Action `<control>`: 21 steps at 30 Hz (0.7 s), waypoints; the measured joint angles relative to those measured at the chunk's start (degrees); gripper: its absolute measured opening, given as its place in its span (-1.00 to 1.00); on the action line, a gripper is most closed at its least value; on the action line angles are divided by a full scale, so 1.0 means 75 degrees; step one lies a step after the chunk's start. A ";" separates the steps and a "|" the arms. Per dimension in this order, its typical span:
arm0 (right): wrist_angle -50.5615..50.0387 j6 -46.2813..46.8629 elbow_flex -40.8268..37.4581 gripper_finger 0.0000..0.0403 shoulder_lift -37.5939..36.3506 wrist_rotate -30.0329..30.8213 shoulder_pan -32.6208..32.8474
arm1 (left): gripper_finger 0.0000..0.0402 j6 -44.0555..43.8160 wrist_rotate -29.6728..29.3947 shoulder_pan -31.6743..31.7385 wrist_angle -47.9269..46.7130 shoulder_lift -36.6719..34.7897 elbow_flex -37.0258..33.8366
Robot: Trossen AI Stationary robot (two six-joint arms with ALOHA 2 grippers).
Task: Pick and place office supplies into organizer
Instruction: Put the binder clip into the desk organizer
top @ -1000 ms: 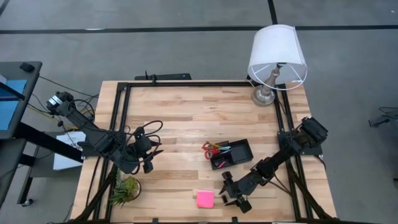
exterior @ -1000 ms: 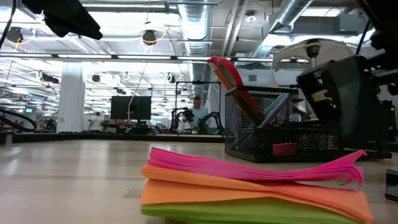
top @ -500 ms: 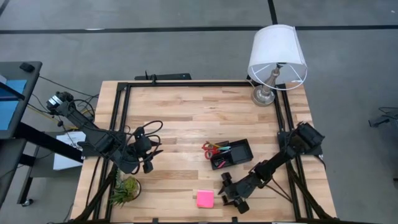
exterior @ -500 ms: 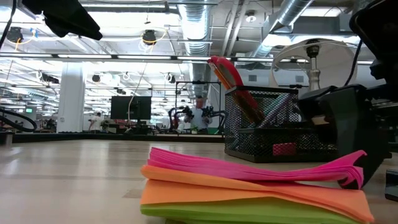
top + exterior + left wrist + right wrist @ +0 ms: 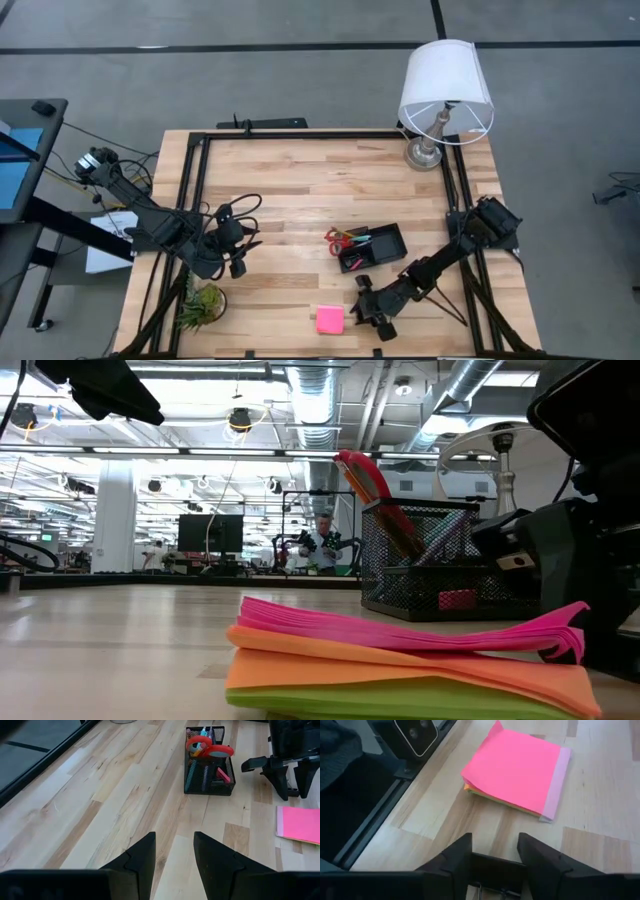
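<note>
The pink sticky-note pad [image 5: 330, 320] lies flat near the table's front edge. The black mesh organizer [image 5: 385, 240] stands mid-table with red-handled scissors [image 5: 209, 747] and pens upright in it. My right gripper [image 5: 368, 312] is low, just right of the pad, between pad and organizer. A small black binder clip [image 5: 496, 870] shows between its fingers in the right wrist view. My left gripper [image 5: 238, 262] hangs open over the table's left part, above bare wood [image 5: 174, 850]. My right gripper has the black binder clip's body [image 5: 496, 862] between its two fingers [image 5: 457, 855], which meet its two sides. The fingers slant down from the table's right side toward the near left. Whether the clip rests on the table, I cannot tell.
A small green plant [image 5: 200, 305] stands at the near left corner. A white-shaded lamp [image 5: 445, 95] stands at the far right. A black frame runs round the table's edges. Bare wood lies between the left gripper and the organizer.
My right gripper has sunk toward the table beside the pad. In the low view it now covers a small dark thing that showed at the right edge. In the high view its fingers stand closer together than before. The pad has stayed in place.
</note>
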 joint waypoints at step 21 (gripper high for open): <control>0.0093 -0.0947 -0.0076 -0.37 -0.1733 0.0912 0.0015 | -0.37 0.0003 0.0006 -0.0003 0.0009 0.0000 0.0003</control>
